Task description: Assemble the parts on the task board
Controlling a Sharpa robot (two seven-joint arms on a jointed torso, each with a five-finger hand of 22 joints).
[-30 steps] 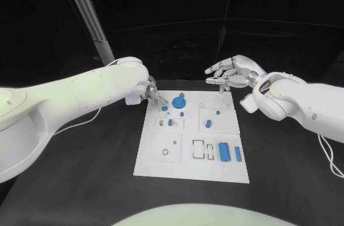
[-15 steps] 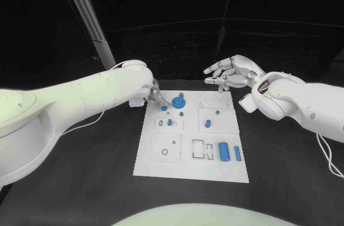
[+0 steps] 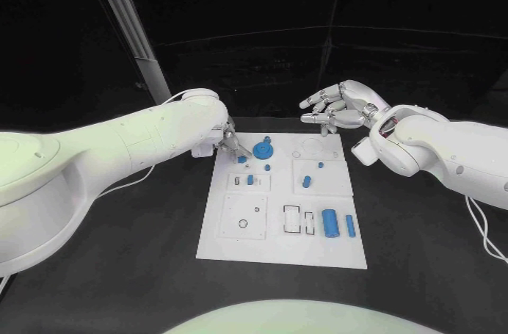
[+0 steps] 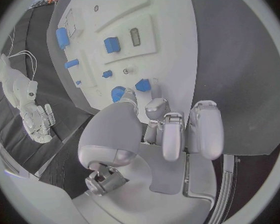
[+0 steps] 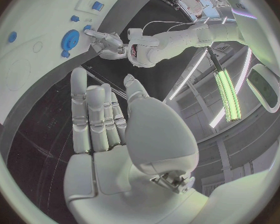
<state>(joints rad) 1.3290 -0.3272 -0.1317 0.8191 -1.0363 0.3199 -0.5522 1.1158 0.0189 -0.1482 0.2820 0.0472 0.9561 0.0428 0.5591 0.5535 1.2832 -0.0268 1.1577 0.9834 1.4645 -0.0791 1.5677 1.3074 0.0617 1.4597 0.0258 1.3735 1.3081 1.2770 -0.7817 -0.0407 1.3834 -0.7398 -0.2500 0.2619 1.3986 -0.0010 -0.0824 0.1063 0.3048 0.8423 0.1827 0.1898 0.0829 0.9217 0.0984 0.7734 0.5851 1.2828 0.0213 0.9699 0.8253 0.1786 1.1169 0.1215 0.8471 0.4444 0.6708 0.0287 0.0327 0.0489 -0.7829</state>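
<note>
The white task board point(image 3: 280, 247) lies in the middle of the black table. My left hand point(image 3: 227, 143) hangs over its far left corner, fingers pointing down beside a small blue part point(image 3: 242, 158); I cannot tell whether they touch it. In the left wrist view that part point(image 4: 142, 84) lies just past the fingertips point(image 4: 157, 106), and nothing sits between thumb and fingers. A blue disc point(image 3: 263, 153) stands next to it. My right hand point(image 3: 337, 108) is raised beyond the far right corner, fingers apart and holding nothing.
More blue parts lie on the board: one in a recess point(image 3: 249, 179), one mid-right point(image 3: 306, 181), a cylinder point(image 3: 331, 224) and a thin bar point(image 3: 350, 226) near the front right. A grey pole point(image 3: 143, 44) stands at the back left.
My left hand has edged a little to the right over the board's far left corner, and its arm has swung in. The right hand and the parts have stayed put.
</note>
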